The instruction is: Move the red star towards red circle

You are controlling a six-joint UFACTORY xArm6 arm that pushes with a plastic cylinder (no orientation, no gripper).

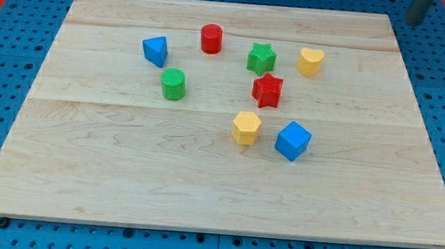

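Observation:
The red star (267, 90) lies right of the board's middle. The red circle (211, 38) stands near the view's top, up and to the left of the star. The green star (261, 58) sits just above the red star, between it and the red circle's right side. My rod enters at the view's top right corner; my tip (412, 22) is just beyond the board's top right edge, far from every block.
A yellow heart (310, 61) lies right of the green star. A blue triangle (155, 51) and a green circle (173, 84) are on the left. A yellow hexagon (246, 128) and a blue cube (293, 140) lie below the red star. The wooden board (122, 188) rests on a blue pegboard.

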